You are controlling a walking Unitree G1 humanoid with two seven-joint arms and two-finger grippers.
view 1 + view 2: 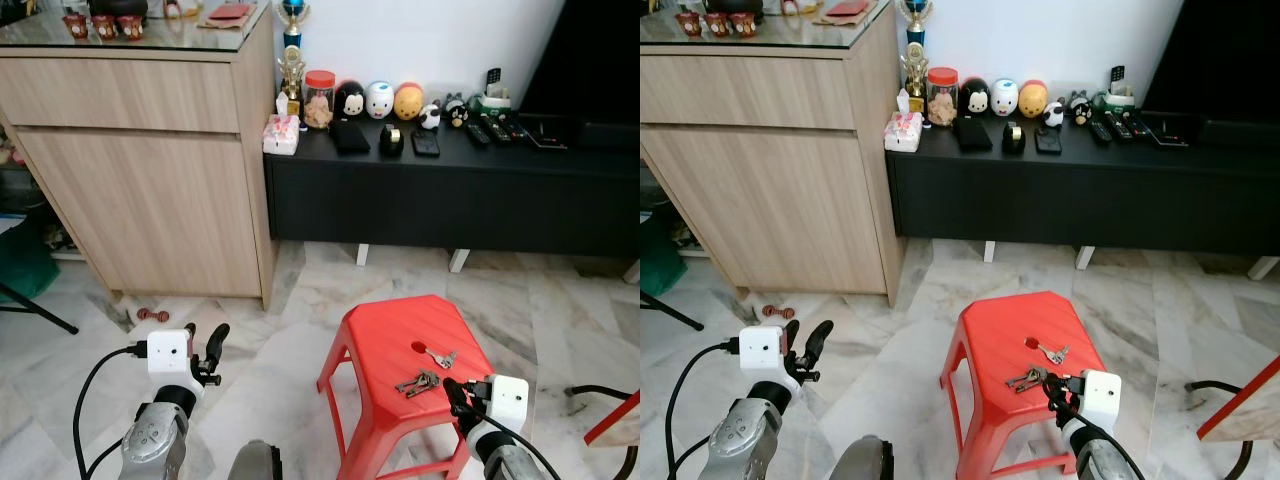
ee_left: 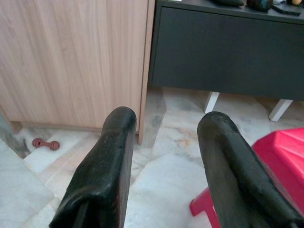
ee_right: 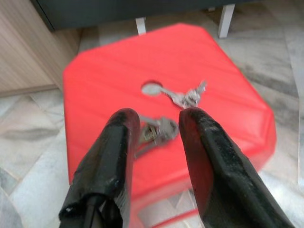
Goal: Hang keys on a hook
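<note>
Marble floor tiles [image 1: 300,300], pale with grey veins, cover the room. At far left stands a tall light-wood cabinet [image 1: 150,170] with a glass top; a small red dumbbell-shaped toy [image 1: 152,314] lies on the floor at its foot. Beside the cabinet, along a white wall, runs a low black console [image 1: 450,190] carrying a trophy, a red-lidded jar, round cartoon figurines and several remote controls.

Low at left, the left gripper [image 1: 205,352] is raised over bare floor in front of the cabinet, its two black fingers [image 2: 102,171] spread wide with nothing between them.

Right of centre sits a red plastic stool [image 1: 385,345] with a round hole in its seat. Two bunches of keys rest on the seat: a smaller silver bunch [image 1: 441,357] just beside the hole, and a darker bunch of keys [image 1: 417,383] closer to the robot.

At right, the right gripper [image 1: 452,392] sits at the near edge of the stool, fingers parted. Seen from the wrist, the darker bunch lies between and just beyond the fingertips [image 3: 192,118], not yet pinched.

No hook can be made out. Judging from this, the task is at its start: the keys remain to be grasped, lifted, carried and hung.
</note>
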